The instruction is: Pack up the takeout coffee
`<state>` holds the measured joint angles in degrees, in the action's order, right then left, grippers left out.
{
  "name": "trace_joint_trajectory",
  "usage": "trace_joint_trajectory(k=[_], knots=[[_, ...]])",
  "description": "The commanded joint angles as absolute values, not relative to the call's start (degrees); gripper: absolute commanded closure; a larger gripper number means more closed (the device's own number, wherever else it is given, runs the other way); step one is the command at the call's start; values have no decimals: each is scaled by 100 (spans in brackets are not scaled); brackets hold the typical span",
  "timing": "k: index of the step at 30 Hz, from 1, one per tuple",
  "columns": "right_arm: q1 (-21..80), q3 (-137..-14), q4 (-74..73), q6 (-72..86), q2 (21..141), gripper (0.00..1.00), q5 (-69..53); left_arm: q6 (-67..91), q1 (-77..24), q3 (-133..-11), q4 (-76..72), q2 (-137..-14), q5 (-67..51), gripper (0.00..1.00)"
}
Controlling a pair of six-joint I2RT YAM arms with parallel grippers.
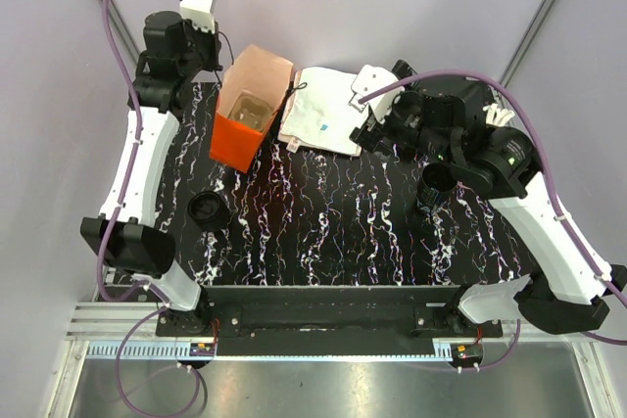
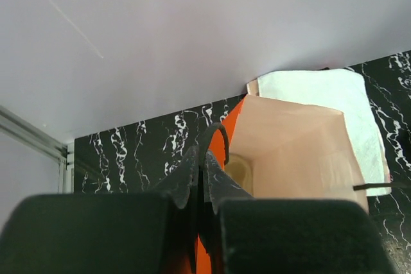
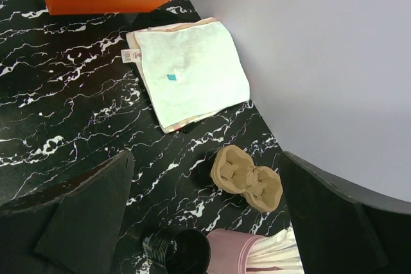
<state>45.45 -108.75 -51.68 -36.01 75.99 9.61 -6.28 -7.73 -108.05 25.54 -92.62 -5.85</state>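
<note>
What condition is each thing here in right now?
orange bag: upright, mouth open
black cup: upright, uncovered
black disc: lying flat
white cloth: folded flat
pink cup: holding white sticks
left gripper: shut
right gripper: open, empty

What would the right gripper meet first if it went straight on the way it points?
Probably the orange bag, standing ahead of the open jaws of the right gripper; depth is unclear.
</note>
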Motion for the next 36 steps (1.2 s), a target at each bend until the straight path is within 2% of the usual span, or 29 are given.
trace_joint_trajectory(k=[1,17,24,26,31,32,35,36], knots=[[4465,-11065,-4896,-3498,7655,0,1020,-475,-580,-11302,2022,-9404,-817,100],[4359,-11083,-4878,-3454,7831,0,984,-316,-71,-11874,2004,-10239,-1098,100],[4324,-11074,-4878,-3410,7831,0,941,-360,-9,-11524,1881,-10160,-1116,99],[4324,-11057,-4878,-3428,7831,0,932,-422,176,-11286,1724,-10037,-1090,88],[4315,-11083,-4878,-3410,7866,0,905,-527,447,-10828,1582,-9844,-993,78],[4315,-11092,-4887,-3401,7892,0,897,-510,492,-10819,1591,-9844,-984,70],[4315,-11136,-4878,-3384,7919,0,888,-405,694,-10828,1556,-9809,-1028,64],[4307,-11144,-4887,-3384,7928,0,888,-343,738,-10837,1547,-9765,-1081,57]])
